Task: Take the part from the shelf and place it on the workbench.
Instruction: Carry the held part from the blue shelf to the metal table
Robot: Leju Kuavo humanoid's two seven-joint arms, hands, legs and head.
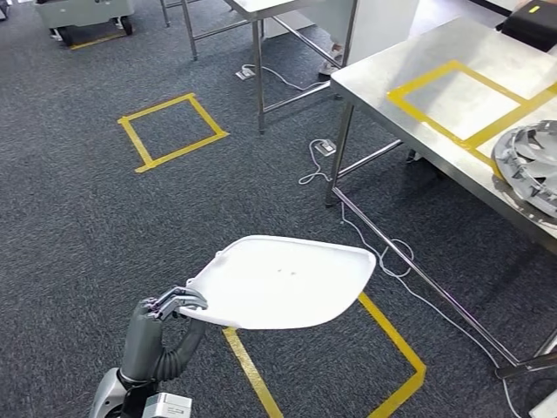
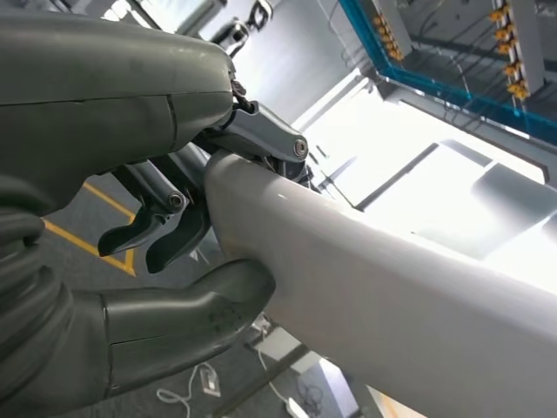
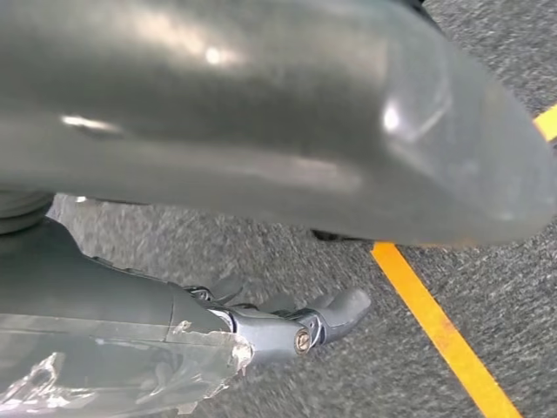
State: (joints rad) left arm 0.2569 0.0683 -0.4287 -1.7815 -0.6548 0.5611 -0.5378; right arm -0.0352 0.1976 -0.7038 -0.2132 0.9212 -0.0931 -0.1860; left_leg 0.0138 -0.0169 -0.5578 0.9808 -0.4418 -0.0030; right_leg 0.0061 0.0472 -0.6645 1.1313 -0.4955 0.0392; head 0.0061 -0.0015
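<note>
The part (image 1: pixel 282 280) is a white, flat, tray-like panel with a raised rim, held level above the carpet. My left hand (image 1: pixel 161 322) grips its left edge, fingers over the rim and thumb beneath. In the left wrist view the same panel (image 2: pixel 368 287) runs away from the left hand (image 2: pixel 131 131), with the thumb (image 2: pixel 184 322) pressed under it. The steel workbench (image 1: pixel 407 78) stands at the right, apart from the part, and carries a yellow taped rectangle (image 1: pixel 426 116). My right hand (image 3: pixel 217 174) hangs over the carpet holding nothing, its fingers (image 3: pixel 328 318) apart from the thumb.
A silver hubcap (image 1: pixel 535 165) lies on the workbench's near right end. Yellow tape squares mark the floor at the left (image 1: pixel 172 131) and under the part (image 1: pixel 394 340). White cables (image 1: pixel 394 257) trail by the bench legs. Another steel table (image 1: pixel 263 9) and a cart (image 1: pixel 85 13) stand behind.
</note>
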